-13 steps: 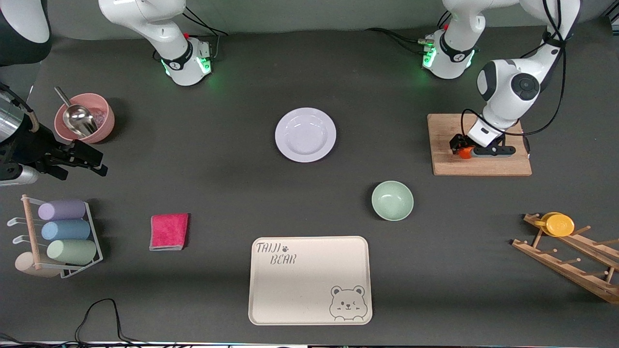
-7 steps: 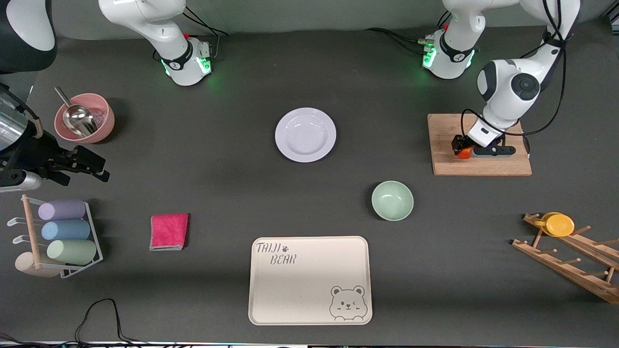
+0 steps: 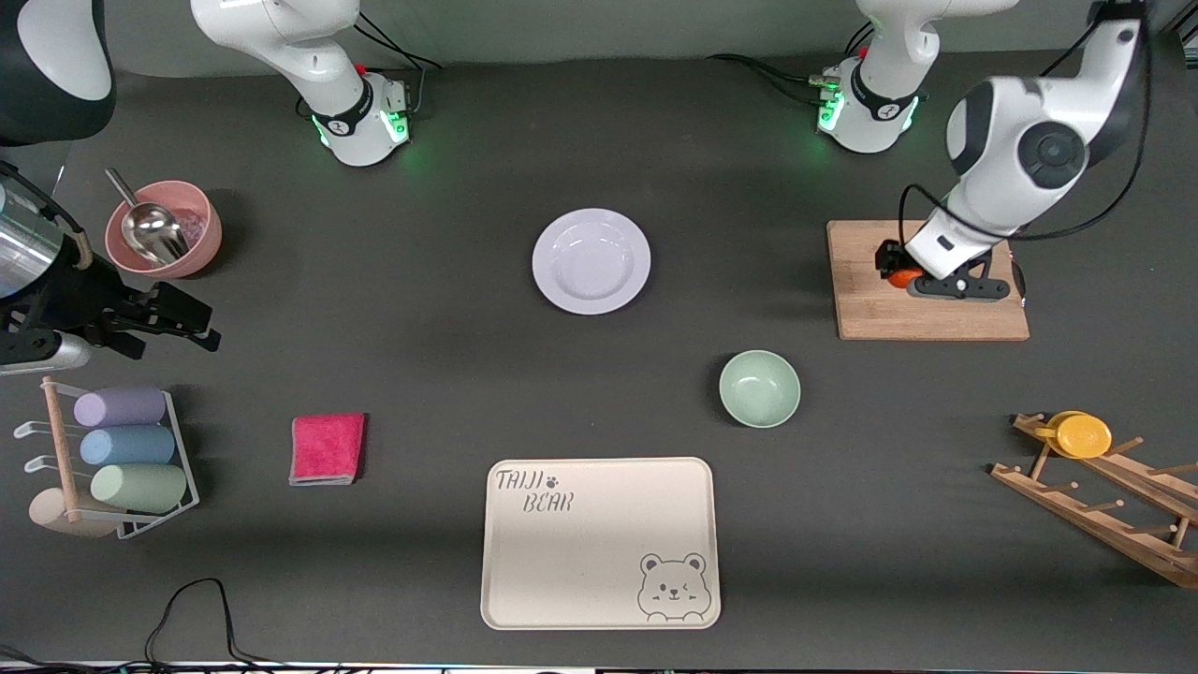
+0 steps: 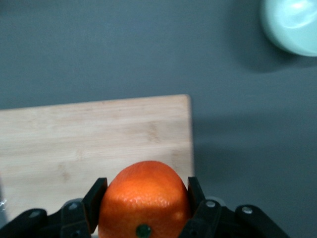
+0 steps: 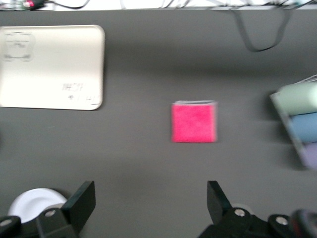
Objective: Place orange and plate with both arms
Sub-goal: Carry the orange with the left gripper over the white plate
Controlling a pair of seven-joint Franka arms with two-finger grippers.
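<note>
Left gripper (image 3: 897, 273) pinches the orange (image 3: 903, 277) over the board (image 3: 870, 314). Right gripper (image 3: 178, 320) hangs spread and empty over the table near the pink bowl (image 3: 198, 225). Plate (image 3: 591, 260) sits untouched mid-table. Judged early: orange grasped, neither item placed. Tray (image 3: 599, 541) reads "TAIJI BEAR".

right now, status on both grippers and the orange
Left gripper shut on the orange, lifted over the cutting board. Right gripper open, waiting by the pink bowl. Plate untouched; green bowl near the path.
</note>
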